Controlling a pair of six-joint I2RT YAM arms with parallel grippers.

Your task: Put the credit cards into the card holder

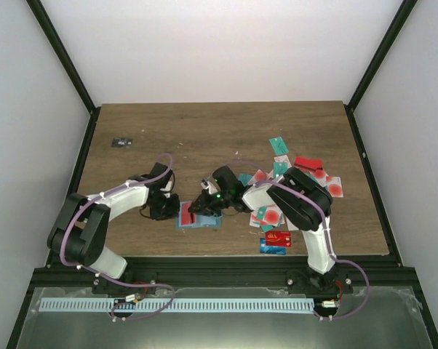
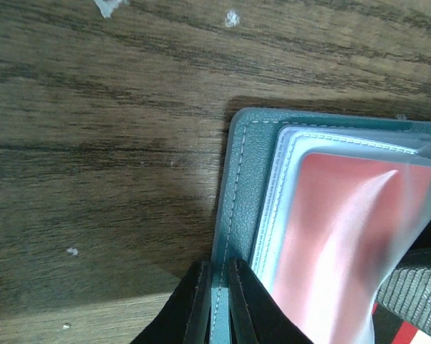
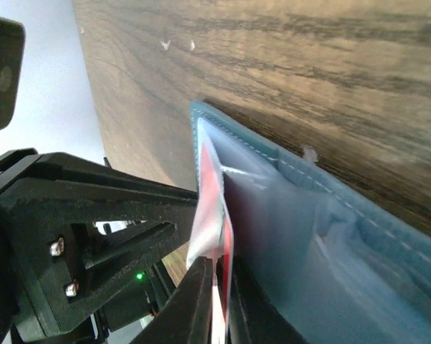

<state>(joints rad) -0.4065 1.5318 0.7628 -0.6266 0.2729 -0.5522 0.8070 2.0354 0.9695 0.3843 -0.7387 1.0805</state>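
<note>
Seating a red card in the holder, lower centre of the top view, is your step. Your right gripper pinches the card; your left gripper is clamped on the holder's edge. Next, push straight, with the sleeve held open.

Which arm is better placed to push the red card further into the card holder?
Right. The right gripper pinches the red card at the card holder, whose edge the left gripper clamps steady.
</note>
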